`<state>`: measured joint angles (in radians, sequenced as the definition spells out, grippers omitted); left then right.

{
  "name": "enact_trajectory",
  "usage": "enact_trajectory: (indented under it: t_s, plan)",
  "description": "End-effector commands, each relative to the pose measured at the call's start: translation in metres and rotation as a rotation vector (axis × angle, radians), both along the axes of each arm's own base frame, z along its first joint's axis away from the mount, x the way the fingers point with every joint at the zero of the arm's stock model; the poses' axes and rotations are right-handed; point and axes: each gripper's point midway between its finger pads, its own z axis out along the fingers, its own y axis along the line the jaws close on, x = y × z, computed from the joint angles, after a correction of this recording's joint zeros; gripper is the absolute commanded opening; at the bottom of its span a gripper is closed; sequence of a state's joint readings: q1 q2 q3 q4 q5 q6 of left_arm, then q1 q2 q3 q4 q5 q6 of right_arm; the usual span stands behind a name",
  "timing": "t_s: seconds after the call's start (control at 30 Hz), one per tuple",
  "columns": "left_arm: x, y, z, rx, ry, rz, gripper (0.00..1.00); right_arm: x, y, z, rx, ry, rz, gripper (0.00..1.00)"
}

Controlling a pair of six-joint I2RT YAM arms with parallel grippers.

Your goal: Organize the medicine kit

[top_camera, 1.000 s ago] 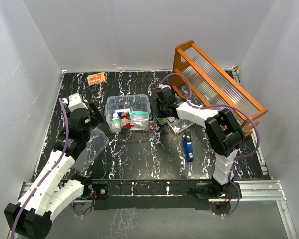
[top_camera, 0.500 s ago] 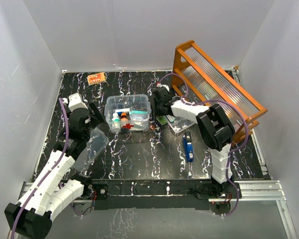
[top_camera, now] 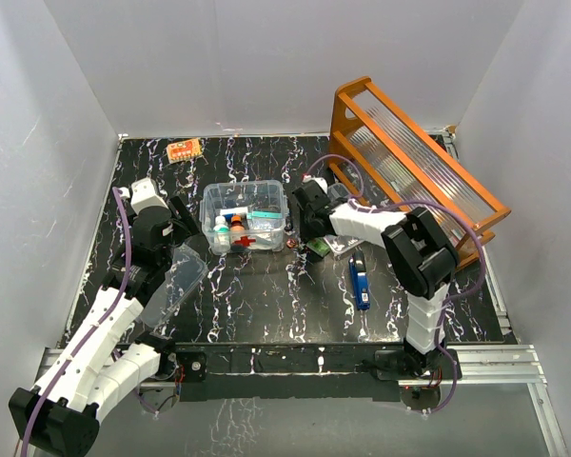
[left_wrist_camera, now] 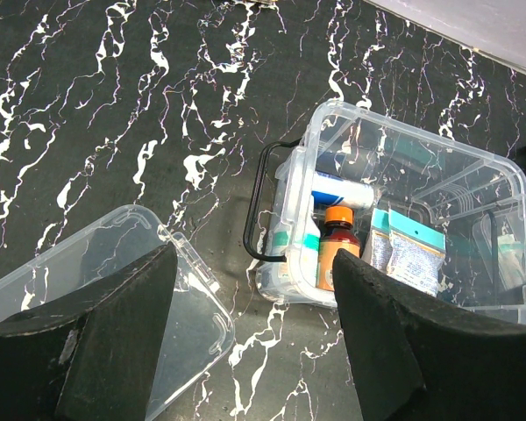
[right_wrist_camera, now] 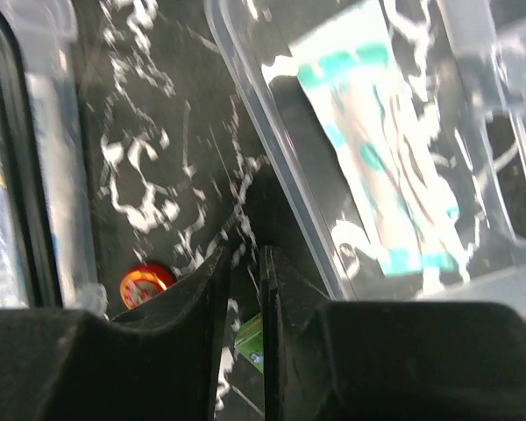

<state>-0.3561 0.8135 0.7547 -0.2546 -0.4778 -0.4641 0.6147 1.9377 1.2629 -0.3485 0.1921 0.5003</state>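
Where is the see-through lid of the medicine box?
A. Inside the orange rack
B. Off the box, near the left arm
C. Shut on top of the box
B: the medicine box stands open, with an orange-capped bottle showing inside, and the clear lid is apart from it, by the left arm.

Black white-veined marble tabletop (top_camera: 266,295), white walls around. Orange wooden rack (top_camera: 414,167) with ribbed clear panels at far right, tilted. Small orange blister pack (top_camera: 184,149) at far left corner, well apart from rest. Blue object (top_camera: 360,281) lying right of centre. Small green packet (top_camera: 316,249) and clear flat packet (top_camera: 341,243) side by side just beyond it. Tiny red round thing (top_camera: 291,245) near green packet.
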Motion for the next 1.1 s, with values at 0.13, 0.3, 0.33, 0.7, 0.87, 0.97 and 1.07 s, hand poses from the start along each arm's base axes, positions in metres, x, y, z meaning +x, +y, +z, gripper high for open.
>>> enact_trajectory:
  t_s: [0.13,0.3,0.33,0.7,0.87,0.97,1.07]
  plan:
    - [0.000,0.002,0.003,-0.004,-0.015,0.006,0.70,-0.055,-0.020,0.004,-0.034,0.075,0.001,0.22]
    - [0.000,0.001,0.003,-0.008,-0.015,0.003,0.70,-0.073,-0.020,0.019,-0.014,0.084,0.023,0.24]
    - [0.000,0.000,0.003,-0.009,-0.016,0.002,0.70,-0.075,-0.018,0.025,-0.005,0.075,0.026,0.25]
    - [0.001,-0.002,0.004,-0.017,-0.019,-0.008,0.70,-0.085,-0.043,0.066,-0.013,-0.020,-0.201,0.56]
    - [0.003,-0.004,0.002,-0.018,-0.016,-0.016,0.70,-0.096,-0.066,0.056,-0.076,-0.014,-0.282,0.70]
    - [0.004,-0.005,0.002,-0.019,-0.013,-0.021,0.70,-0.097,-0.068,0.049,-0.093,0.004,-0.298,0.71]
    - [0.004,-0.005,0.001,-0.017,-0.010,-0.019,0.71,-0.098,-0.066,0.041,-0.100,0.025,-0.324,0.72]
